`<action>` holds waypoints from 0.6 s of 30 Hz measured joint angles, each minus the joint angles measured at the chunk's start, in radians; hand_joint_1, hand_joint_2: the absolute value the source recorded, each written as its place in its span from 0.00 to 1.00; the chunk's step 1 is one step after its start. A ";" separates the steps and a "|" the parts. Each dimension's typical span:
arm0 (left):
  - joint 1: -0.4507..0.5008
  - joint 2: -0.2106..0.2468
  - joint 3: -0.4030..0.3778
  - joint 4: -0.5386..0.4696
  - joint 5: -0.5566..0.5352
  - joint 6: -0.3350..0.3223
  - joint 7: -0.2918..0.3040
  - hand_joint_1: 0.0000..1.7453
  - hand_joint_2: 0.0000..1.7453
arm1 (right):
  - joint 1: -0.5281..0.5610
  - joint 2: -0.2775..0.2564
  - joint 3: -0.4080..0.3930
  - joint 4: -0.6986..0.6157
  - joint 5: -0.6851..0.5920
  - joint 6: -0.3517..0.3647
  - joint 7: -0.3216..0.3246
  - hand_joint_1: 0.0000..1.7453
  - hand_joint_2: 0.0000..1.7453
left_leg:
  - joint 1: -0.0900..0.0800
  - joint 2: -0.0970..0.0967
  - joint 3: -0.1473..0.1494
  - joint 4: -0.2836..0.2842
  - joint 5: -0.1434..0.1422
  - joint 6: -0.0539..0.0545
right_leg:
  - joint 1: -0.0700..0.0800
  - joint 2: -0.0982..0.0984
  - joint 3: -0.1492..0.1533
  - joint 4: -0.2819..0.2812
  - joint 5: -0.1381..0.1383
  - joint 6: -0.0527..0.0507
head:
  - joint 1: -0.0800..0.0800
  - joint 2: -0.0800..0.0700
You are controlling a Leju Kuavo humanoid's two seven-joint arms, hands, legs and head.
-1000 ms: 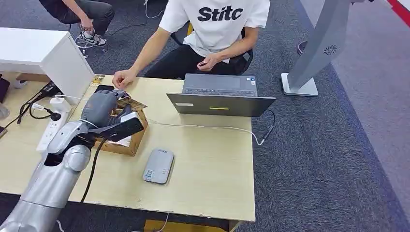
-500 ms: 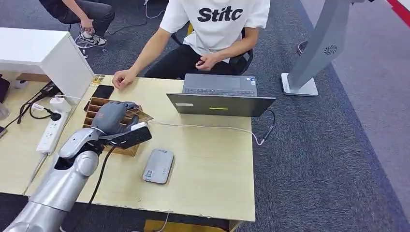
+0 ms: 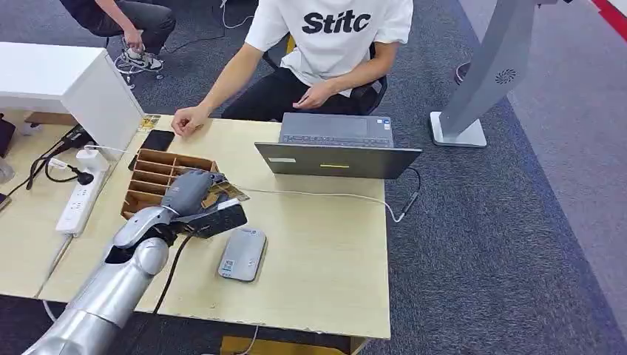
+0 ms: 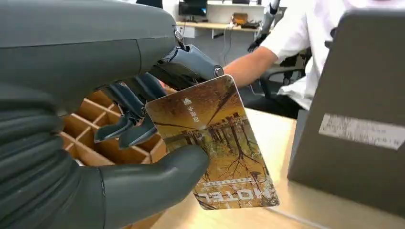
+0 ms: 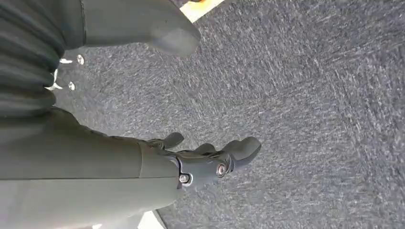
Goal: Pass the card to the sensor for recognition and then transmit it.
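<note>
Left hand [image 3: 194, 194] pinches card [image 4: 212, 143] between thumb and fingers, above the desk [image 3: 325, 251] just past the near-right corner of the wooden divider box [image 3: 159, 177]. Card shows an autumn-tree print, the word HOTEL reads upside down in left wrist view. Grey card sensor [image 3: 242, 254] lies flat on desk near the front edge, just beside and nearer than the hand, not touching the card. Right hand [image 5: 210, 160] hangs over grey carpet [image 5: 310, 119], fingers loosely apart, holding nothing. Further back: open laptop [image 3: 336, 148] toward the far edge, white cable [image 3: 318, 194] running across desk from it. Power strip [image 3: 78, 200] at left edge, black phone [image 3: 157, 139] at far-left corner. Person in white shirt [image 3: 329, 33] sits behind far edge, one hand [image 3: 188, 120] resting on desk by the phone.
</note>
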 joint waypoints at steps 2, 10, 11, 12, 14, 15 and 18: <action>0.000 -0.011 -0.007 0.025 0.000 0.000 0.000 1.00 1.00 | -0.001 0.000 0.000 0.000 0.008 0.005 -0.002 0.00 1.00 | 0.000 0.000 0.000 0.000 0.000 0.000 | 0.000 0.000 0.000 0.000 0.000 0.000 | 0.000 0.000; -0.003 -0.051 -0.026 0.088 -0.006 -0.001 -0.013 1.00 1.00 | -0.009 0.001 0.000 0.000 0.028 0.007 -0.001 0.00 1.00 | 0.000 0.000 0.000 0.000 0.000 0.000 | 0.000 0.000 0.000 0.000 0.000 0.000 | 0.000 0.000; -0.003 -0.055 -0.029 0.093 -0.009 -0.004 -0.018 1.00 1.00 | -0.010 0.001 0.000 0.000 0.028 0.009 0.000 0.00 1.00 | 0.000 0.000 0.000 0.000 0.000 0.000 | 0.000 0.000 0.000 0.000 0.000 0.000 | 0.000 0.000; -0.004 -0.056 -0.036 0.098 -0.012 -0.013 -0.018 1.00 1.00 | -0.011 0.002 0.000 0.000 0.030 0.010 0.000 0.00 1.00 | 0.000 0.000 0.000 0.000 0.000 0.000 | 0.000 0.000 0.000 0.000 0.000 0.000 | 0.000 0.000; -0.007 -0.058 -0.050 0.111 -0.014 -0.036 -0.019 1.00 1.00 | -0.012 0.003 0.000 0.000 0.039 0.009 0.004 0.00 1.00 | 0.000 0.000 0.000 0.000 0.000 0.000 | 0.000 0.000 0.000 0.000 0.000 0.000 | 0.000 0.000; -0.009 -0.058 -0.055 0.118 -0.014 -0.047 -0.020 1.00 1.00 | -0.012 0.004 0.000 0.000 0.040 0.009 0.005 0.00 1.00 | 0.000 0.000 0.000 0.000 0.000 0.000 | 0.000 0.000 0.000 0.000 0.000 0.000 | 0.000 0.000; -0.021 -0.050 -0.075 0.143 0.001 -0.092 -0.043 1.00 1.00 | -0.013 0.005 0.000 0.000 0.048 0.008 0.010 0.00 1.00 | 0.000 0.000 0.000 0.000 0.000 0.000 | 0.000 0.000 0.000 0.000 0.000 0.000 | 0.000 0.000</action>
